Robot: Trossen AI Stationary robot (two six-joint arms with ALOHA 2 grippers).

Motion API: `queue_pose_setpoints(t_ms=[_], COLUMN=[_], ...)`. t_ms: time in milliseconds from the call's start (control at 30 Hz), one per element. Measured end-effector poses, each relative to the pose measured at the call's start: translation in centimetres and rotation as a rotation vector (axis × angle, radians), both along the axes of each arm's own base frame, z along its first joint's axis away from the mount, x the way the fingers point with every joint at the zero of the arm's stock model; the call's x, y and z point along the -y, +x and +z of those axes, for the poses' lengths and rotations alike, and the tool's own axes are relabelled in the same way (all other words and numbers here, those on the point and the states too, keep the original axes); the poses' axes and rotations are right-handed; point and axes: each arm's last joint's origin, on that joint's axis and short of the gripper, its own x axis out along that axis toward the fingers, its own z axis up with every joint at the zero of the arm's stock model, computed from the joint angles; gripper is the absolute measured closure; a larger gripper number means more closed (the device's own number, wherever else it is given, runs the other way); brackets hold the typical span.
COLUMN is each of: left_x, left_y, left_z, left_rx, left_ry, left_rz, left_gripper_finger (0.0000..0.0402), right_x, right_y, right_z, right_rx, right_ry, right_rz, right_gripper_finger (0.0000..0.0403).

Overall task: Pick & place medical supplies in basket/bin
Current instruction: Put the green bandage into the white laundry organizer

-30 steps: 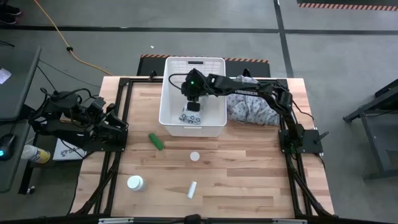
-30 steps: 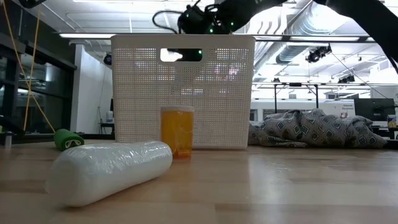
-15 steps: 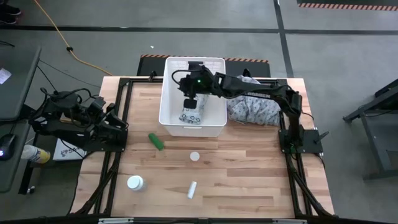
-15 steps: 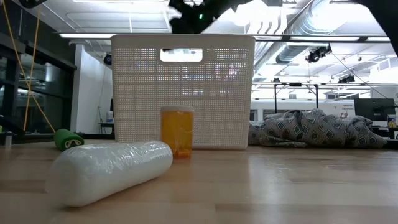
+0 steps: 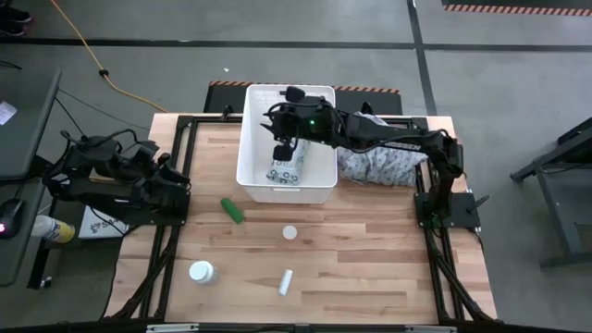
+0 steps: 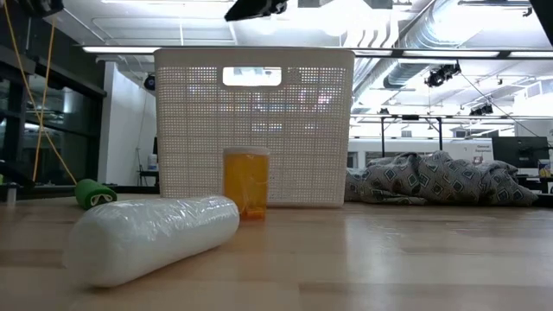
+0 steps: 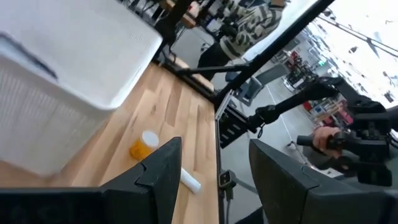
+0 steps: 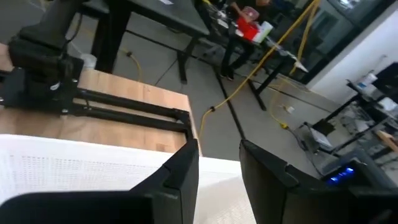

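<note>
Now the right gripper (image 5: 282, 141), fingers parted and empty, is held above the white bin (image 5: 252, 120); a clean rise is needed before the green cylinder (image 5: 232, 210) is approached.

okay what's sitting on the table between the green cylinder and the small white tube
A small white-capped bottle stands roughly midway between the green cylinder and the small white tube, seen in the high view. Otherwise that stretch is bare wood.

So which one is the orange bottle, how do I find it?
Start at the big white bin with holey walls. On the wooden table just in front of it stands a small pill bottle. It alone is see-through orange with a white cap; the other bottle is all white.
</note>
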Motion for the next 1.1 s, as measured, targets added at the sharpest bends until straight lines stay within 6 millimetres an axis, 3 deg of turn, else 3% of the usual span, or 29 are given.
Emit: queue_pose_setpoints(t_ms=[433,867,1100], left_x=[-0.2,-0.1,-0.1], left_y=[-0.1,2.4,3.2], left_z=[-2.6,-7.4,-8.4], left_rx=[-0.256,-0.442,-0.471], left_ry=[-0.224,-0.32,-0.313], left_rz=[0.136,0.233,0.236], left_gripper_finger=[0.0181,0.0181,0.0181], right_x=[-0.2,-0.2,-0.3], right_y=[-1.1,-1.0,-1.0], right_z=[2.0,2.5,2.5], right_rx=[0.078,0.135,0.137], right_ry=[-0.03,-0.039,-0.034], right_rz=[-0.062,-0.062,-0.062], right_gripper_finger=[0.0295,0.0295,0.0295])
